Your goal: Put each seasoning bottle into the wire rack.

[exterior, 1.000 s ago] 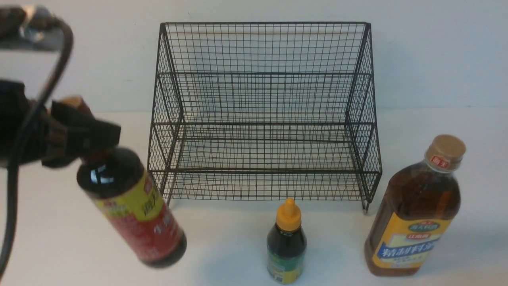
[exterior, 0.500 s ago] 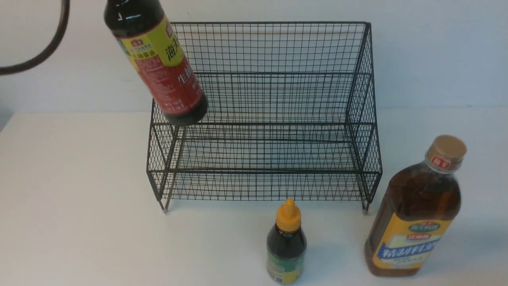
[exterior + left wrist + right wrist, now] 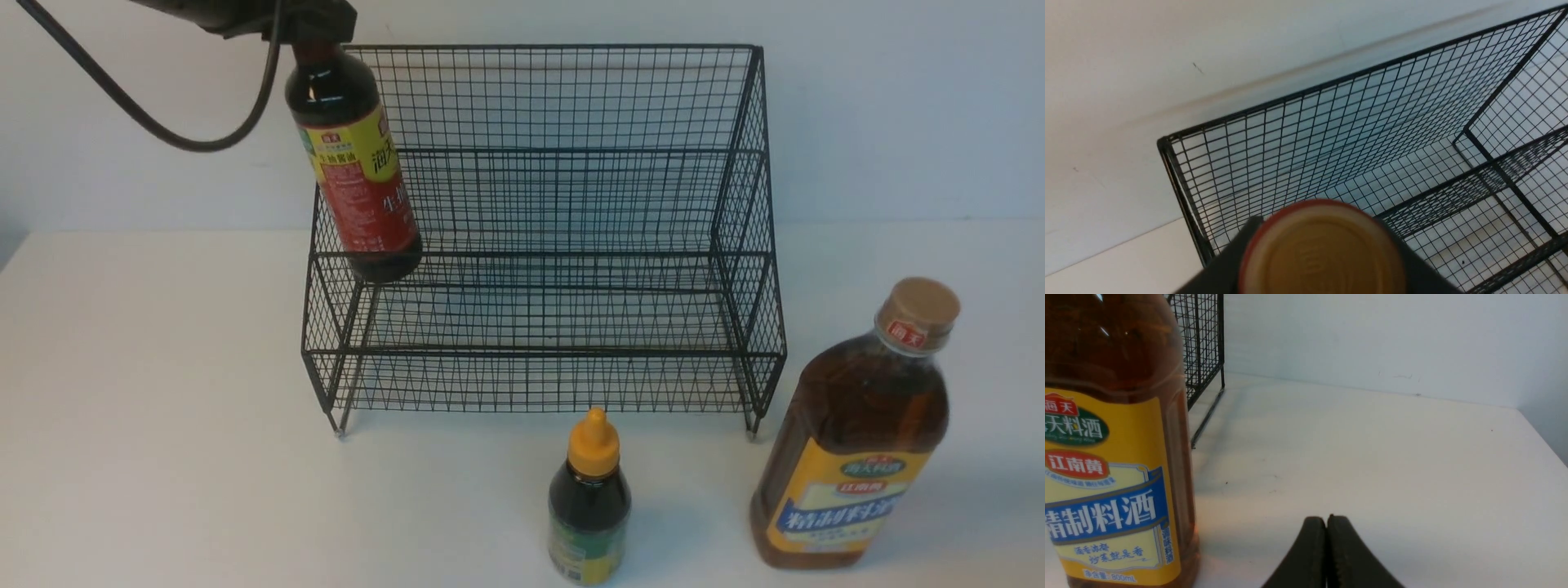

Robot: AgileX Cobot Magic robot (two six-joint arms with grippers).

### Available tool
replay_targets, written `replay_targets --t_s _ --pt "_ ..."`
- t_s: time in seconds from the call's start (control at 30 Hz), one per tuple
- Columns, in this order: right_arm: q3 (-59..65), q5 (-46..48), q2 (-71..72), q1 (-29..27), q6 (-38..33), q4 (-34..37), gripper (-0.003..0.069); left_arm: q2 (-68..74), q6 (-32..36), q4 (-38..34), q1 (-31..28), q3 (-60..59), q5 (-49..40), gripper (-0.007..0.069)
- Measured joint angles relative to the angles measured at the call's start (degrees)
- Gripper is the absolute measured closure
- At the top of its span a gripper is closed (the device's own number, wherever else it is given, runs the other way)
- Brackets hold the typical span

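My left gripper [image 3: 314, 28] is shut on the neck of the tall dark bottle [image 3: 357, 171] with the red-yellow label. It holds it tilted at the left end of the black wire rack [image 3: 539, 237], its base level with the upper tier. The left wrist view shows its tan cap [image 3: 1321, 249] between the jaws, above the rack [image 3: 1355, 134]. The small dark squeeze bottle [image 3: 589, 502] with a yellow nozzle stands on the table in front of the rack. The large amber bottle [image 3: 857, 441] stands at the front right. My right gripper [image 3: 1327, 520] is shut and empty beside the amber bottle [image 3: 1114, 457].
The white table [image 3: 163, 408] reaches back to a white wall just behind the rack. A black cable [image 3: 163, 135] hangs from my left arm at the upper left. The table's right edge [image 3: 1541, 437] shows in the right wrist view.
My left gripper lifted the tall dark bottle from the front left, up and right to the rack's left end, then lowered it slightly. The other bottles and the right gripper stayed still.
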State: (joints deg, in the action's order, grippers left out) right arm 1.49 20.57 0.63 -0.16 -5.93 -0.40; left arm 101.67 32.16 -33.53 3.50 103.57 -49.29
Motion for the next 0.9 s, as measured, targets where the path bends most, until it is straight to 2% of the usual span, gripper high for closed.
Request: replay_targets --t_s 0.4,0.9 --pt "0.0 0.0 0.0 0.0 0.0 0.0 0.0673 3.7 7.5 -0.3 0.1 0.0 -5.5 0.0357" --pt "0.0 0.0 0.0 0.0 0.0 0.0 0.0673 5.9 7.7 -0.8 0.1 0.2 -6.8 0.0357"
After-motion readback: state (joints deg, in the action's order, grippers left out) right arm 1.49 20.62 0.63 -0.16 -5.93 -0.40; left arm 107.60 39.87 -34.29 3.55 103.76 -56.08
